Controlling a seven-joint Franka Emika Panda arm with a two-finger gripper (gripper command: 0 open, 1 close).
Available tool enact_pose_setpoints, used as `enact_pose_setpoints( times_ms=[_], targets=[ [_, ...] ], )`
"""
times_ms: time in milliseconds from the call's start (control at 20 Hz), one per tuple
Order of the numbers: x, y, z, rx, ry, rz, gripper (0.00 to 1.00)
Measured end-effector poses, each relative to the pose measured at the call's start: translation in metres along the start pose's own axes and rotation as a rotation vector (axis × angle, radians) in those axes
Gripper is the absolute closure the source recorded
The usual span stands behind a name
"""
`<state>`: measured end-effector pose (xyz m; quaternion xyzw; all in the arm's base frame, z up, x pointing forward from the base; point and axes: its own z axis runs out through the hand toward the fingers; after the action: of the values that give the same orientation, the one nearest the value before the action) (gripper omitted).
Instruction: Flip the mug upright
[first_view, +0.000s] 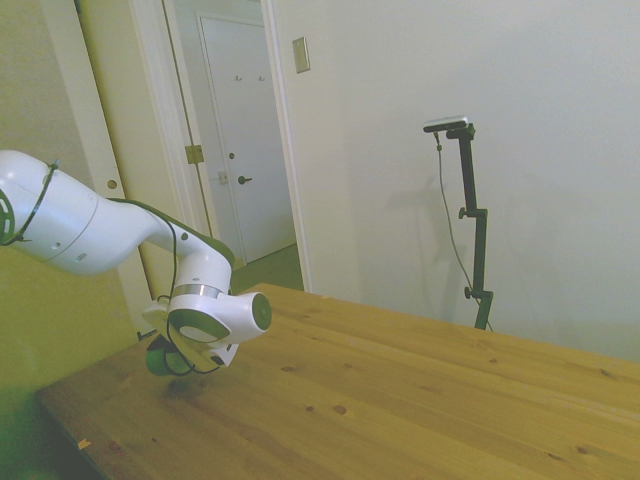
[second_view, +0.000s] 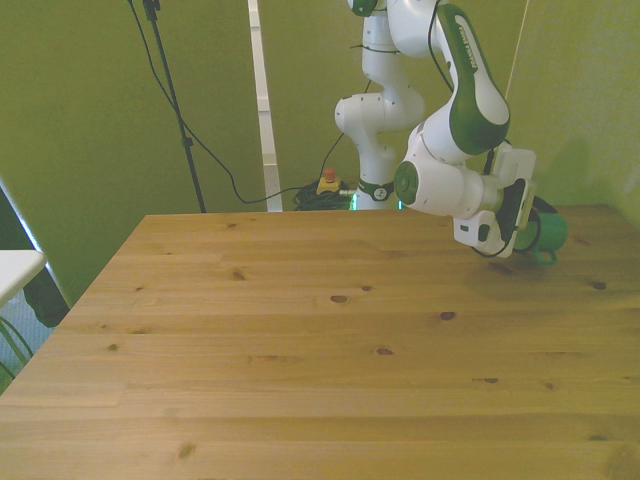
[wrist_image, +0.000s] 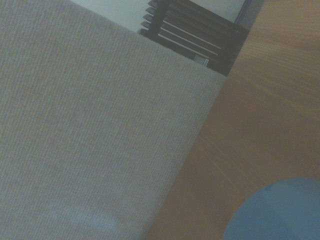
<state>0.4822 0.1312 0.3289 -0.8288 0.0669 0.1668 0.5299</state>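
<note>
A: Pale walls and a white panelled door (first_view: 243, 150) stand behind the wooden bench (first_view: 400, 400), which fills the lower half of the side view. Where are the jaws (second_view: 535, 232)?

B: Low over the bench, close to the edge on the front view's right. The jaws are clamped on the mug.

A: And the mug (second_view: 546, 236)?

B: Right at the jaws. In the front view its teal-green body pokes out past the white housing, toward the front view's right, with a small loop handle showing at its lower side, close to the wood. In the side view only a sliver of the mug (first_view: 160, 358) shows, under the wrist. I can't say whether it rests on the bench or is held just off it, nor which way its mouth faces.

A: Does the wrist view help?

B: Little. It is blurred: a rounded bluish shape (wrist_image: 280, 212) in one corner over brown wood, and past the bench edge a grey carpet (wrist_image: 90, 125) with a dark slatted thing (wrist_image: 195, 35) beyond. I can't tell what the rounded shape is.

A: Farther out?

B: The white Franka arm (second_view: 470, 95), green on its shaded side, bends down from its base (second_view: 375, 150) behind the bench's far edge. A red-topped button on a yellow box (second_view: 327, 182) sits near the base.
</note>
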Motion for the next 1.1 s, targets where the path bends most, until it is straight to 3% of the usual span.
enact_pose_setpoints(
  times_ms=[300, 650, 1100],
  targets=[
    [-0.046, -0.039, -0.013, -0.219, 0.102, -0.029, 1.00],
    [-0.119, -0.093, -0.047, -0.401, 0.261, -0.065, 1.00],
    [-0.117, -0.103, -0.100, -0.583, 0.496, -0.017, 1.00]
  ],
)
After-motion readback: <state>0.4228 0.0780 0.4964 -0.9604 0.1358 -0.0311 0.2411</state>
